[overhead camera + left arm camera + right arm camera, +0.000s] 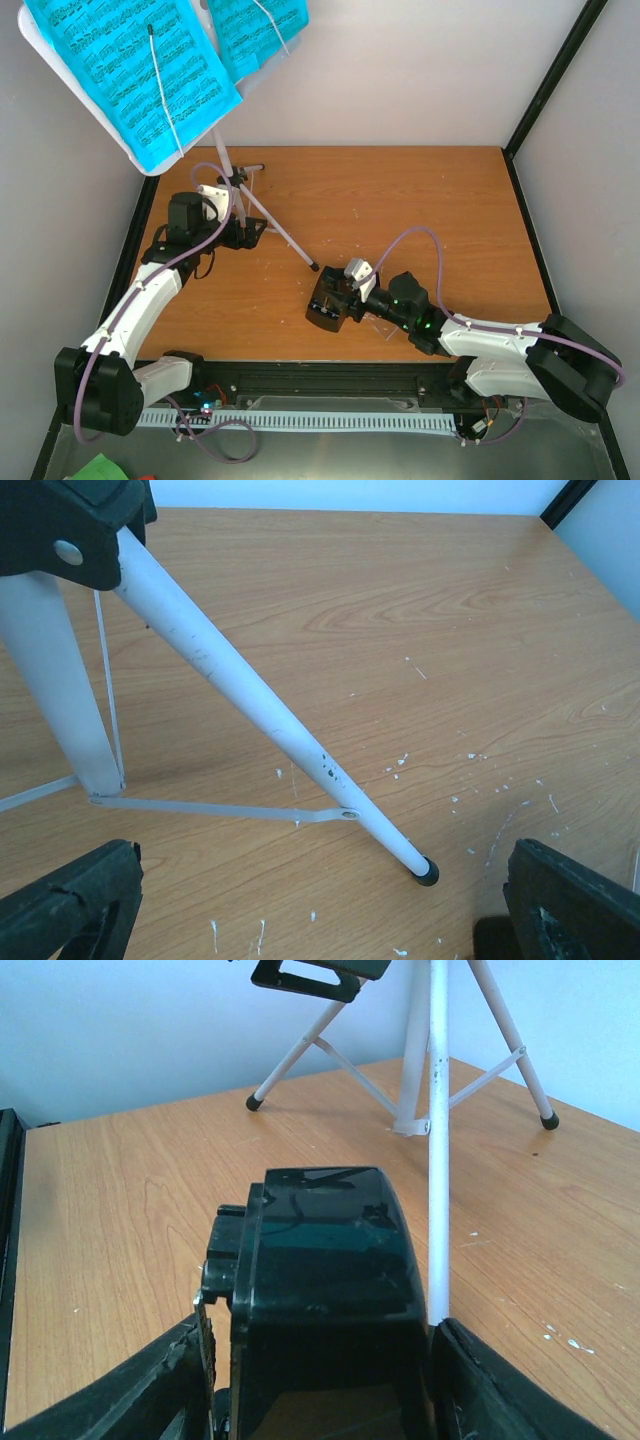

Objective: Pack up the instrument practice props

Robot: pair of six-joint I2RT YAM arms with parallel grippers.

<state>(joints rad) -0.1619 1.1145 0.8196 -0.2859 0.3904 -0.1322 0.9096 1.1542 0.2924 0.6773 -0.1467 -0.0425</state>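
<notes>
The right gripper [318,1385] is clasping the black metronome [320,1250], while the left gripper [320,905] is hovering spread wide (touching nothing) beside the white music stand [240,680] on the worktop [450,610].

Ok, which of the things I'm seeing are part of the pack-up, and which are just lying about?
Job: white music stand; cyan sheet-music pages; black metronome, held in the right tool.
Lying about: green scrap near the left arm's base; white flecks on the table.
No clear cover that I can make out.
</notes>
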